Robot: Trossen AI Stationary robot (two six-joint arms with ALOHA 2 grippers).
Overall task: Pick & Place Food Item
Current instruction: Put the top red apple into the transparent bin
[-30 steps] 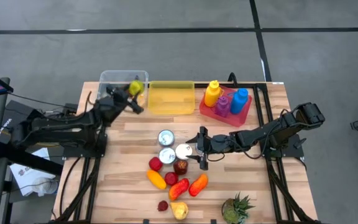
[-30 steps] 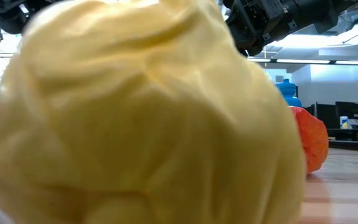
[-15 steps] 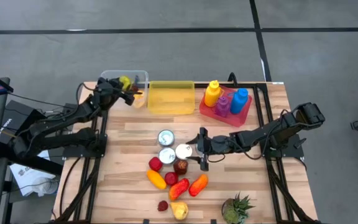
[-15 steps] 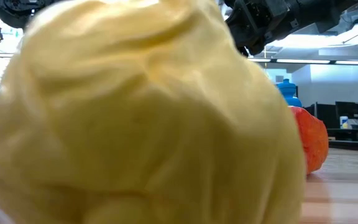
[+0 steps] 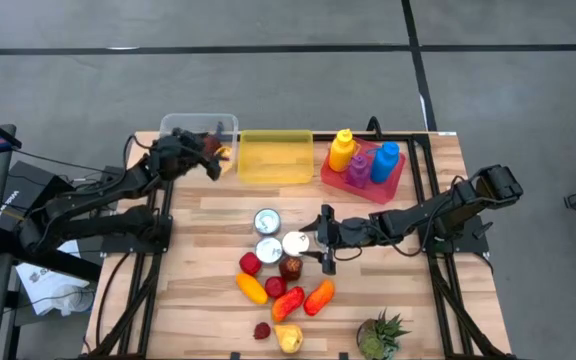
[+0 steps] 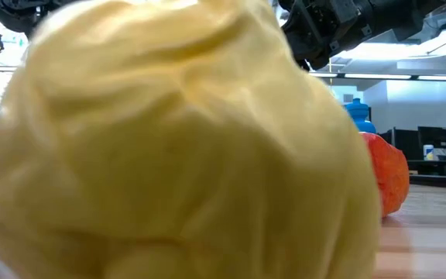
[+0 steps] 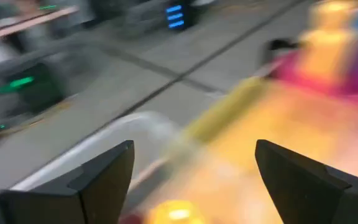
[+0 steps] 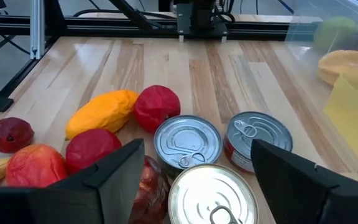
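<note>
My left gripper (image 5: 211,152) hovers open over the clear bin (image 5: 183,122) at the table's far left; its wrist view is blurred, with the fingers wide apart (image 7: 194,146). In the right wrist view a green-yellow fruit (image 8: 335,31) and a yellow-orange piece (image 8: 347,62) lie inside the clear bin (image 8: 328,15). At mid-table my right gripper (image 5: 318,240) waits open just right of three cans (image 8: 187,140). Loose red, orange and yellow food items (image 5: 275,287) lie near the cans.
A yellow bin (image 5: 275,157) stands beside the clear bin, and a red tray with bottles (image 5: 363,165) at the far right. A pineapple (image 5: 380,336) sits at the near edge. A pale yellow fruit (image 6: 176,139) fills most of the low view.
My left gripper has carried the green-yellow fruit toward the table's far-left corner, over the clear bin, and has let it go there. The fruit no longer shows at the fingers in the high view. My right gripper has kept still.
</note>
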